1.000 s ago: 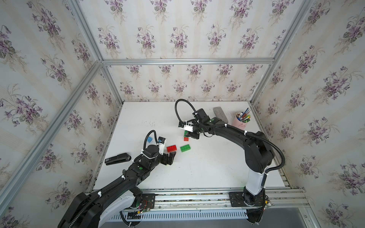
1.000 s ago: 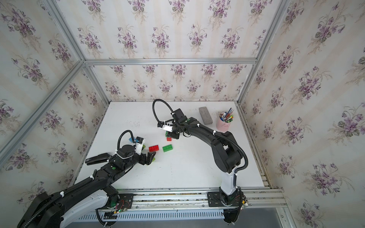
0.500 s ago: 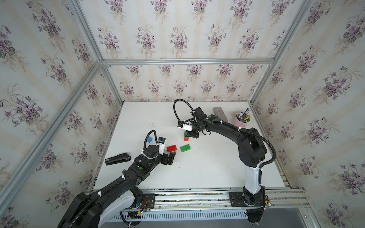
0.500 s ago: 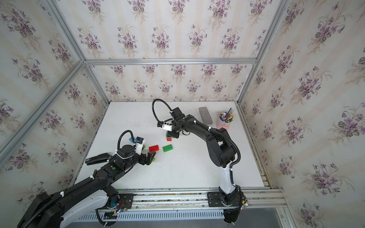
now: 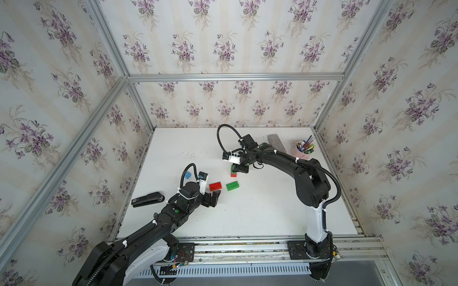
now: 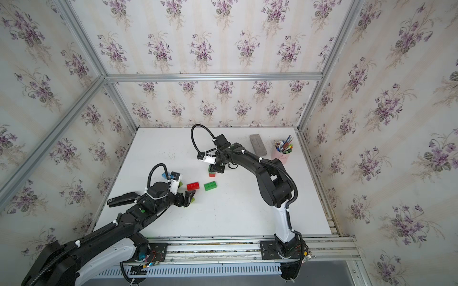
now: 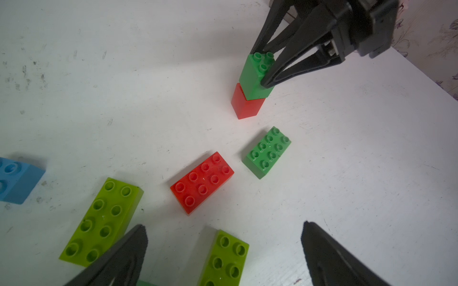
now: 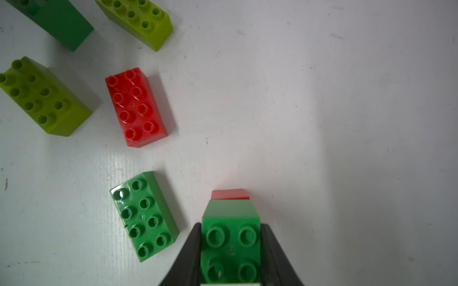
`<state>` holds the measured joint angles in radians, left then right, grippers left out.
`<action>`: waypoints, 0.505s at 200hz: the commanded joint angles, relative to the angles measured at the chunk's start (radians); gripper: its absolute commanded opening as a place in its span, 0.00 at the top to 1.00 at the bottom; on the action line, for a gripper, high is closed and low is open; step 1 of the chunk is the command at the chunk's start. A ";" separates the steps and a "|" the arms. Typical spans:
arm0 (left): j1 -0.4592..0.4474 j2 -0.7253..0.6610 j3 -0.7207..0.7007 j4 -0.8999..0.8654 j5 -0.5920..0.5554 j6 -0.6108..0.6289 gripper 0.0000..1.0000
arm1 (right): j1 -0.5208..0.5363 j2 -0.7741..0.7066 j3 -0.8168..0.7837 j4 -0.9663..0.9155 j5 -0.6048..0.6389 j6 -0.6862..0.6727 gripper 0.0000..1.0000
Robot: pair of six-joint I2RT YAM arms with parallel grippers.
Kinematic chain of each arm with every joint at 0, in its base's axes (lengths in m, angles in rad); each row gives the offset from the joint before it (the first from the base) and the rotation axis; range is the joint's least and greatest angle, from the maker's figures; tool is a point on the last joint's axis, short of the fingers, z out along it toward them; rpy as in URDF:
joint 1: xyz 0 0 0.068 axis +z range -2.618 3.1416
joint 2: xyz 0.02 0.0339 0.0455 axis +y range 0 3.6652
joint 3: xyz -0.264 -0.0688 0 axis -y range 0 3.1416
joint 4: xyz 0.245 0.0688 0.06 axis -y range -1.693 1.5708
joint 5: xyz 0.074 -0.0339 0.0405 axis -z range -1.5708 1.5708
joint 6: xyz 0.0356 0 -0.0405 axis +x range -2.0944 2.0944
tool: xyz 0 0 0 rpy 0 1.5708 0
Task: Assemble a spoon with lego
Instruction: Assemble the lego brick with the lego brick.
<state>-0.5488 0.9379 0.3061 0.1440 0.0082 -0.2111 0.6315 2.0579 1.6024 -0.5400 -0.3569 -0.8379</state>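
Top view — pink cup point(image 5: 302, 155) holding pens point(image 5: 307, 146), grey block point(image 5: 277, 144) near, lego point(image 5: 215, 186) apart.

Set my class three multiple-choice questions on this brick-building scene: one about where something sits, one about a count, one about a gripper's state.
1. The small green brick sits:
A) on top of the small red brick
B) under it
C) apart from it

2. Studs on the flat red brick:
A) four
B) eight
C) twelve

3. The left gripper is:
A) open, holding nothing
B) shut on a brick
C) shut, empty

Answers:
1 A, the left wrist view shows green stacked on red.
2 B, two rows of four studs show.
3 A, its jaws stand wide apart with nothing between them.
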 commanded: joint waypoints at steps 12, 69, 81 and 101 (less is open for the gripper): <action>0.000 0.000 0.002 0.012 -0.010 0.001 0.00 | -0.004 0.030 0.017 -0.060 -0.003 -0.015 0.73; -0.001 -0.004 0.004 0.004 -0.017 0.000 0.00 | -0.006 0.089 0.070 -0.156 0.061 -0.008 0.74; -0.002 -0.005 0.004 0.003 -0.019 0.002 0.00 | -0.006 0.104 0.095 -0.197 0.057 0.006 0.74; -0.002 -0.004 0.004 0.003 -0.020 0.003 0.00 | -0.006 0.138 0.131 -0.257 0.060 0.011 0.74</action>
<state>-0.5499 0.9344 0.3061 0.1410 0.0006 -0.2111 0.6262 2.1494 1.7203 -0.6109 -0.3618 -0.8330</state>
